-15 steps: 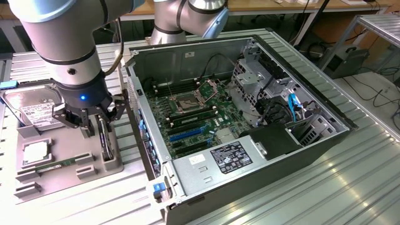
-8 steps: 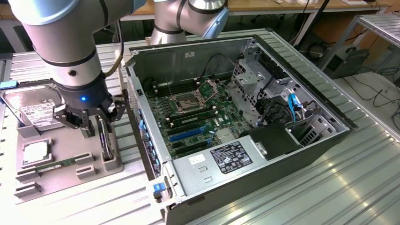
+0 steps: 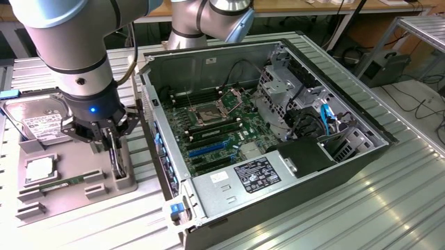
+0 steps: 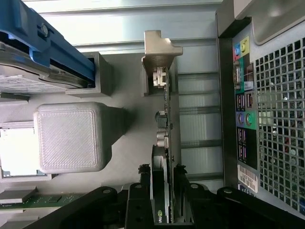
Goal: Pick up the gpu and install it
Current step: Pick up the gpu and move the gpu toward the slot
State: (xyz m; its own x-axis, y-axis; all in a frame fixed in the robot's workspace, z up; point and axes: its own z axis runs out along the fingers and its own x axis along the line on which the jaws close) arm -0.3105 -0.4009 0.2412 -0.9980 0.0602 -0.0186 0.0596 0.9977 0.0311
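**Colleague:** What's closest in?

**Me:** I'm seeing the hand [image 4: 162, 171], matte black, with its two fingers [image 4: 143, 177] closing in on either face of the gpu [image 4: 167, 124]. I'm reading that as a grip about to close on the card.

**Colleague:** And the card itself?

**Me:** It's standing on its long edge, thin and dark, sitting in a slot of the grey plastic tray [image 3: 70, 200]. Its silvery bracket [image 4: 159, 78] is resting in a notched grey post [image 4: 159, 45] at the end away from the hand.

**Colleague:** Beside it?

**Me:** A rounded square block [image 4: 71, 136], grey and showing fine printed layer lines, is sitting near the card. Past that, the silver hard drive [image 3: 40, 125] with its white label is leaning in the same tray.

**Colleague:** Farther out?

**Me:** The open computer case [image 3: 208, 62] is lying just beside the tray, on the exterior view's right. Its perforated metal rear panel [image 4: 279, 124] is facing the card, and the green motherboard [image 3: 219, 122] is showing inside. Everything is resting on the ribbed metal table [image 3: 375, 208].
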